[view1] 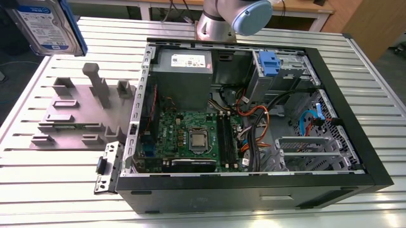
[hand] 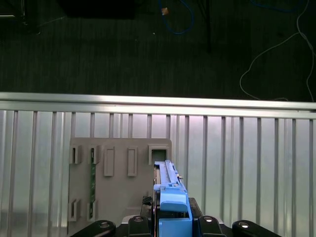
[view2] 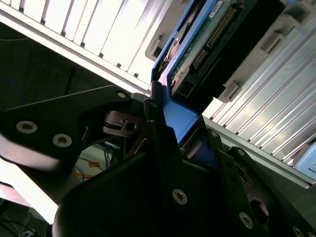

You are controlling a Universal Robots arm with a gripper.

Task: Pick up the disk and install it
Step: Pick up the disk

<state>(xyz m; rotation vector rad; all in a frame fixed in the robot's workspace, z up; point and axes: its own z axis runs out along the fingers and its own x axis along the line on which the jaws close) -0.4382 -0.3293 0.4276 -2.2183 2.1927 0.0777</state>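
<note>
In the second wrist view the pincer (view2: 180,121) is closed on the blue rail frame of the disk (view2: 202,44), its fingers (view2: 154,111) pressing either side. The disk hangs on edge in the air, above a grey moulded holder (hand: 118,182) lying on the ribbed metal table (hand: 247,163). In the exterior view the disk (view1: 44,26) is at the upper left, well apart from the open computer case (view1: 254,118).

The disk (view1: 47,26), silver with a white-and-blue label and blue rail frame, is hanging upright; it is sitting clamped in the gripper (view2: 178,117), sticking out beyond it.
</note>
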